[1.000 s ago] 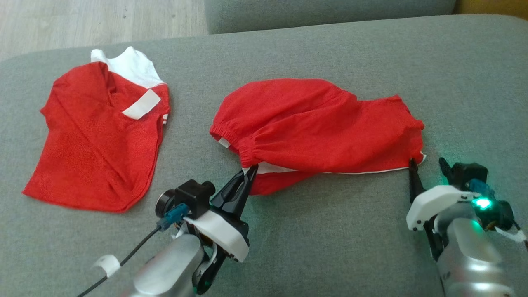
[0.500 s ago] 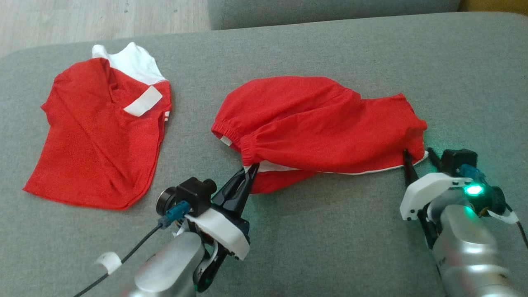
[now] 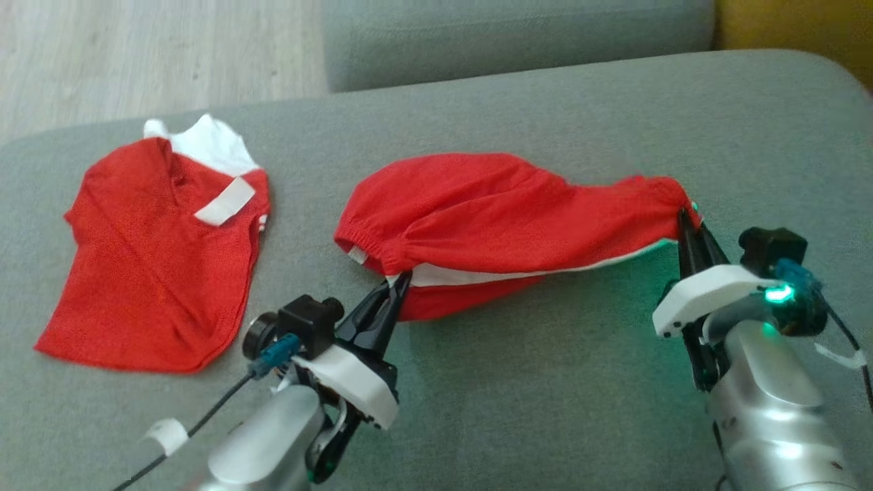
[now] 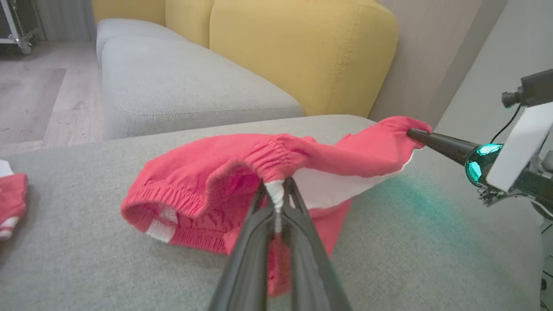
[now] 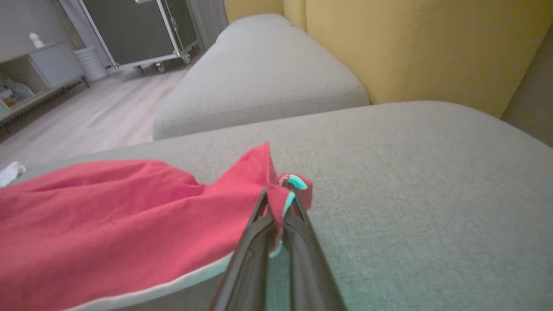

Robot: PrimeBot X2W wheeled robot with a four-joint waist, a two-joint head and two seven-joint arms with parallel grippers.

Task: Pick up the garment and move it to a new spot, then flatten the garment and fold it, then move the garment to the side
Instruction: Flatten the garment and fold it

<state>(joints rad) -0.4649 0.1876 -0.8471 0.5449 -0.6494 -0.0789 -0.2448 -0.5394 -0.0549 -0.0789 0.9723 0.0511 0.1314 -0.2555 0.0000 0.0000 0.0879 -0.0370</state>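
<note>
Sofa [image 3: 545, 102]: left claw [image 3: 399, 278], right claw [image 3: 682, 215] hide shorts [image 3: 505, 204] edges.

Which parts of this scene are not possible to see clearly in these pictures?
- Head view: underside of the shorts, hidden by their upper layer.
- Left wrist view: the shirt, cut off by the left edge.
- Right wrist view: things on the shelf, too small and blurred.

The shorts [image 3: 505, 204] are made of matt red cloth; the sofa [image 3: 545, 382] is covered in coarse grey weave.
</note>
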